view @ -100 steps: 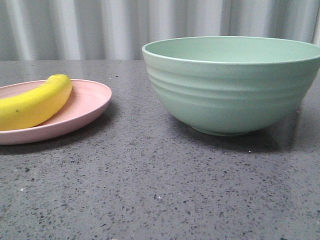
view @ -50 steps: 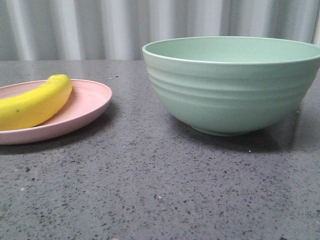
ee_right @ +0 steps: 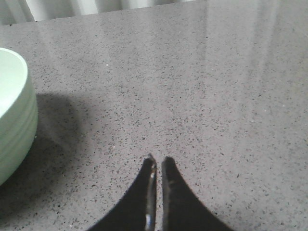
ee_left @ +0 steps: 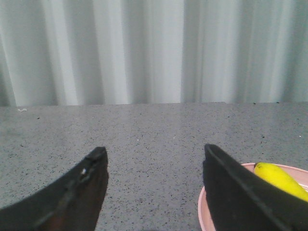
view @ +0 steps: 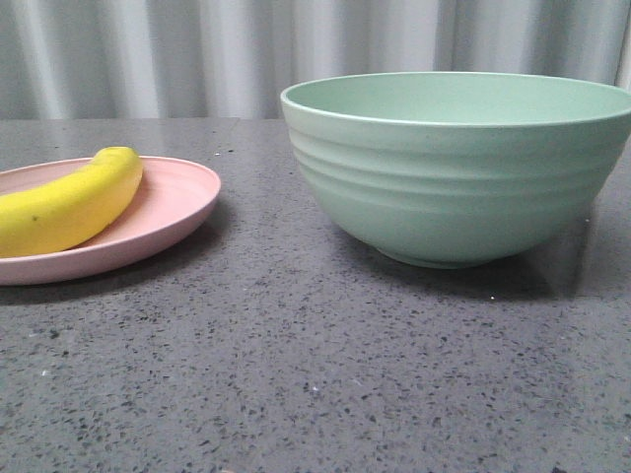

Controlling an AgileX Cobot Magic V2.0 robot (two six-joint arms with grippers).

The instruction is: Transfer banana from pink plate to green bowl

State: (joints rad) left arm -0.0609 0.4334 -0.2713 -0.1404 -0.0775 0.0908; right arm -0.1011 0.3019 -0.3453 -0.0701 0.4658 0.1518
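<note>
Beside the pink plate (ee_left: 204, 211), left tool (ee_left: 153, 156) spread wide, empty.

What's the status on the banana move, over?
Left gripper open, empty, short of the pink plate. Right gripper shut, empty. Banana on plate, untouched. Green bowl apart, nothing between.

You're looking at a staged test setup, more lab than home kitchen: a dark grey speckled stone-look bench (view: 296, 374) runs back to a plain pale pleated curtain (view: 197, 59) hung right behind it. That curtain closes off the whole background behind the bench.
</note>
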